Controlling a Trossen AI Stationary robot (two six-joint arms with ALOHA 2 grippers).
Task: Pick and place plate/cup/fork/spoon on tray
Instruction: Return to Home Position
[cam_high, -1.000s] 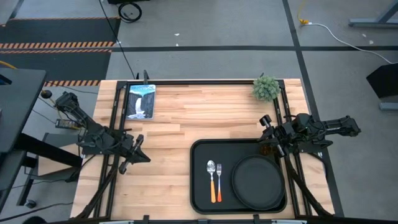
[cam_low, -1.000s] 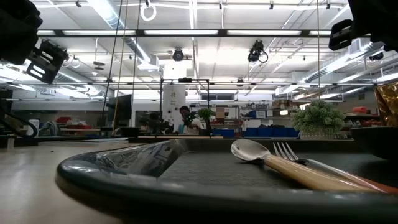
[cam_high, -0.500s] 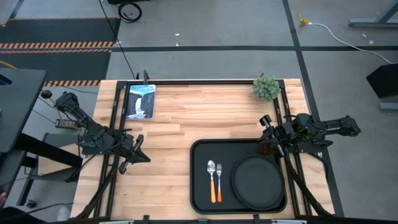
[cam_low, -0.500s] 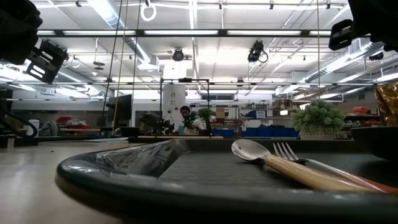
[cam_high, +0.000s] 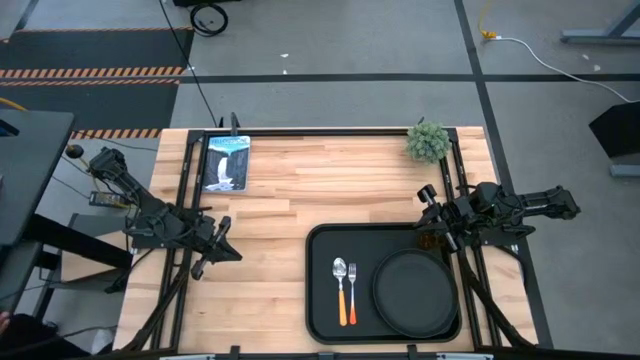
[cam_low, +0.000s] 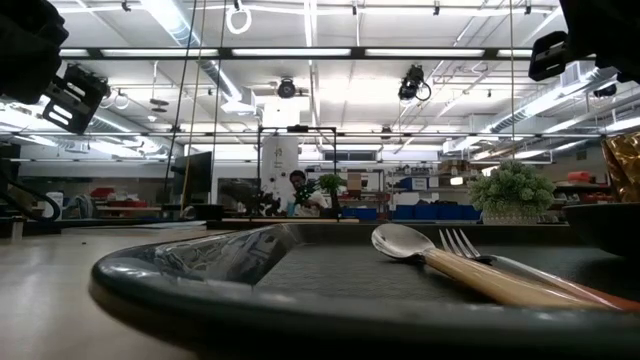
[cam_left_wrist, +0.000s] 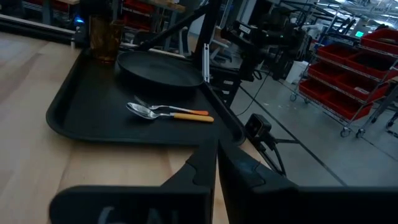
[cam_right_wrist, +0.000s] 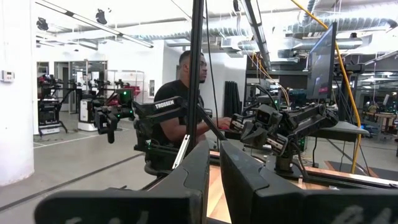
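A: Checking progress. What's on the large black rectangular tray (cam_high: 318, 242)?

B: All four, by my read. Round black rimmed plate (cam_high: 412, 292); steel spoon (cam_high: 341, 290) with a yellow-orange handle touching or just beside the steel fork (cam_high: 352, 282) with an orange-red handle; small amber tumbler cup (cam_left_wrist: 104, 38) in the corner by the plate.

A: Pincers?

B: Left pincer (cam_left_wrist: 216, 155) and right pincer (cam_right_wrist: 214, 155) both closed, empty, at opposite sides of the wooden worktop (cam_high: 300, 180). Nothing left to place.

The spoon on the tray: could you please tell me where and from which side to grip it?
Probably the yellow-orange handle of the spoon, from straight above: it lies flat on the tray, with the fork close beside it.
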